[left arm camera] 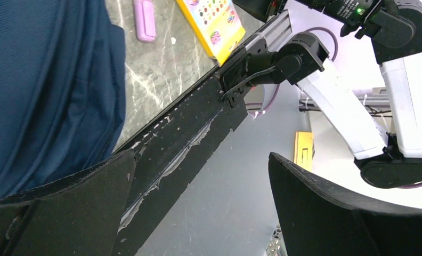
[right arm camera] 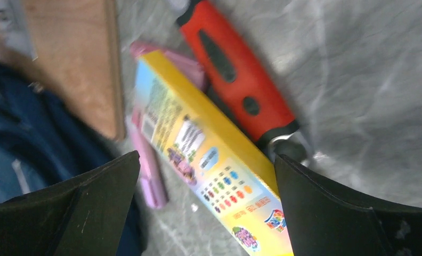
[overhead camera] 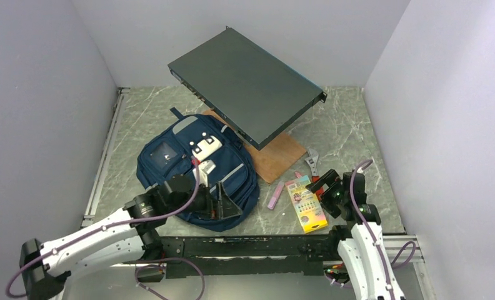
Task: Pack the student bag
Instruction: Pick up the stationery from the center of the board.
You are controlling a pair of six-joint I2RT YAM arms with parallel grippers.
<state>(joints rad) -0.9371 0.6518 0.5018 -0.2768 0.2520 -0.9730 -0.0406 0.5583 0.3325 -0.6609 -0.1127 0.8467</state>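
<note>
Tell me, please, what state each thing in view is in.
Bag: lying flat, front up, white items on top.
Left claw: open, empty, at the bag's near edge.
Right claw: open, empty, above the box.
Box: lying beside the wrench.
Wrench: lying flat.
Marker: lying flat.
Black case: tilted, propped on the board.
Board: lying flat.

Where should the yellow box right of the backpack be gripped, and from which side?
Grip the flat yellow cardboard box across its narrow width, mid-length, from straight above: it lies face-up on the table. The open right hand hovers over it. The red-handled wrench and pink marker crowd its long edges, so clearance looks tight.
</note>
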